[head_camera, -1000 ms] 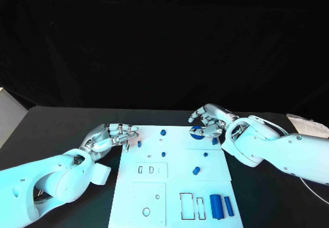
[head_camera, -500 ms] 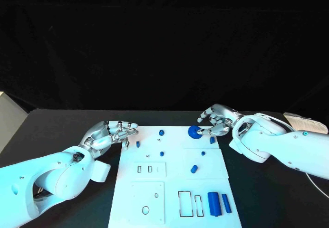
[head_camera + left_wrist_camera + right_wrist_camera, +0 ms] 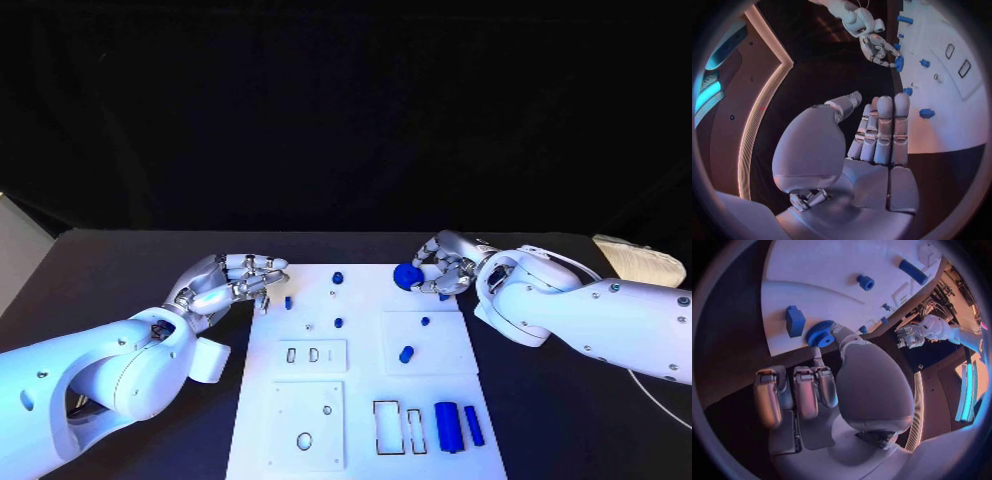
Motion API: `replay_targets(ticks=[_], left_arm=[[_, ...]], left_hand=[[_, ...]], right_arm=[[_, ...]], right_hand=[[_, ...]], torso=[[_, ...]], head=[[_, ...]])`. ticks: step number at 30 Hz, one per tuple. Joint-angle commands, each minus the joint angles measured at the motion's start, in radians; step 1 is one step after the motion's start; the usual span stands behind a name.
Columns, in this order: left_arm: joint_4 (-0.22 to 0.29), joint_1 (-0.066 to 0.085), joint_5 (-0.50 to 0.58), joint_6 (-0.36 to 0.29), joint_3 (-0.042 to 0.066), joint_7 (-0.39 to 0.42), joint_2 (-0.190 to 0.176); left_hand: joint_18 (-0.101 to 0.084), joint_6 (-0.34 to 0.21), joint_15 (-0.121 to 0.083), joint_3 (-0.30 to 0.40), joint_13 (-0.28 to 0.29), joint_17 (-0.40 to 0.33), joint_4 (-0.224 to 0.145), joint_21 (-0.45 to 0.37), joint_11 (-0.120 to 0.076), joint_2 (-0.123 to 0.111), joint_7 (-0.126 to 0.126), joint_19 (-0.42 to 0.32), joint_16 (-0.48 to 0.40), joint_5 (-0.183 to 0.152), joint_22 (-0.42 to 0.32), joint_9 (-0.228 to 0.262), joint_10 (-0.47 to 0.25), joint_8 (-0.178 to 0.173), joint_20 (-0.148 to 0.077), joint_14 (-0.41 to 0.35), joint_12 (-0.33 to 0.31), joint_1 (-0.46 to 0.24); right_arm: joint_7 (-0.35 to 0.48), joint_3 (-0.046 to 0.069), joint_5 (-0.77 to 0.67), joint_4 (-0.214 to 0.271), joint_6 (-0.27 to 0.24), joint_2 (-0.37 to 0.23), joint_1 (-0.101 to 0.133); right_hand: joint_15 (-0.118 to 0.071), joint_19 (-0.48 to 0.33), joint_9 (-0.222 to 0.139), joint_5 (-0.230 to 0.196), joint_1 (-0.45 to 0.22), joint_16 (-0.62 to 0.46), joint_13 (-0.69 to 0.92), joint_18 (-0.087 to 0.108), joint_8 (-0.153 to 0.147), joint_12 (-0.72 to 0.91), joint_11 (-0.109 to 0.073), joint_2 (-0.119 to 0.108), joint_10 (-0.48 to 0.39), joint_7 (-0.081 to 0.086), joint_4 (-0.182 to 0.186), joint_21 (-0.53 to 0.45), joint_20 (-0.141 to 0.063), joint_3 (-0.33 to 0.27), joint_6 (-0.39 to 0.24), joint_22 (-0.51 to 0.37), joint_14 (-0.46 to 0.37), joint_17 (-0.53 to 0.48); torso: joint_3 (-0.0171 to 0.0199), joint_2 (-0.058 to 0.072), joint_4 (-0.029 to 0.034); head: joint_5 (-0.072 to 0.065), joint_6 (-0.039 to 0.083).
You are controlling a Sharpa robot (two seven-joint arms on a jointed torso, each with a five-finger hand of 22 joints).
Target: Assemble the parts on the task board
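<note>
Right hand (image 3: 444, 264) closes in on blue gear (image 3: 407, 274) (on task board (image 3: 364, 400) corner) | left hand (image 3: 231, 281) curled, empty

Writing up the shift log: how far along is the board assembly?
Early. Small blue pegs already stand in the task board. In hand: nothing yet; the right hand closes in on a blue gear resting at the board's far edge. Left: the two blue bars lie loose beside the rectangular slots, which stay unfilled. The left hand holds nothing.
</note>
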Motion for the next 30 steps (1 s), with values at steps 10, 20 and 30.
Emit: replay_targets(ticks=[10, 20, 30], left_arm=[[-0.002, 0.001, -0.001, 0.012, 0.001, 0.004, 0.005], [-0.004, 0.001, 0.000, 0.013, 0.001, 0.003, 0.006], [-0.005, 0.001, 0.000, 0.013, 0.001, 0.002, 0.008]], left_hand=[[0.000, -0.005, 0.003, 0.006, -0.001, -0.001, 0.000, 0.004, 0.000, 0.000, -0.002, 0.000, 0.003, -0.001, 0.001, 0.001, -0.009, -0.002, 0.004, -0.001, -0.002, 0.000], [0.000, -0.005, 0.003, 0.006, -0.001, -0.001, 0.000, 0.004, 0.000, 0.000, -0.002, 0.000, 0.003, -0.001, 0.001, 0.001, -0.009, -0.002, 0.004, -0.001, -0.002, 0.000], [0.000, -0.005, 0.003, 0.006, -0.001, -0.001, 0.000, 0.004, 0.000, 0.000, -0.002, 0.000, 0.003, -0.001, 0.001, 0.001, -0.009, -0.002, 0.004, -0.001, -0.002, 0.000]], right_arm=[[-0.038, 0.000, -0.061, -0.008, -0.033, 0.022, -0.007], [-0.038, 0.000, -0.064, -0.003, -0.050, 0.028, -0.008], [-0.054, 0.000, -0.070, -0.001, -0.074, 0.033, -0.008]], right_hand=[[0.008, 0.106, 0.003, 0.018, 0.024, 0.006, 0.209, -0.014, 0.000, 0.000, 0.009, 0.010, 0.052, 0.000, 0.009, 0.004, 0.007, -0.013, -0.003, 0.263, 0.094, 0.209], [0.007, 0.106, 0.006, 0.020, 0.026, 0.006, 0.212, -0.014, 0.008, 0.002, 0.007, 0.015, 0.055, -0.002, 0.018, 0.004, 0.007, -0.014, 0.008, 0.263, 0.094, 0.209], [0.004, 0.106, 0.010, 0.024, 0.024, 0.008, 0.218, -0.014, 0.018, 0.009, 0.003, 0.024, 0.062, -0.006, 0.041, 0.004, 0.005, -0.016, 0.022, 0.263, 0.095, 0.216]], torso=[[-0.0009, -0.001, 0.0015], [-0.0005, -0.001, -0.0004], [-0.0014, -0.001, -0.0007]], head=[[-0.004, 0.001], [0.001, -0.001], [-0.005, 0.001]])
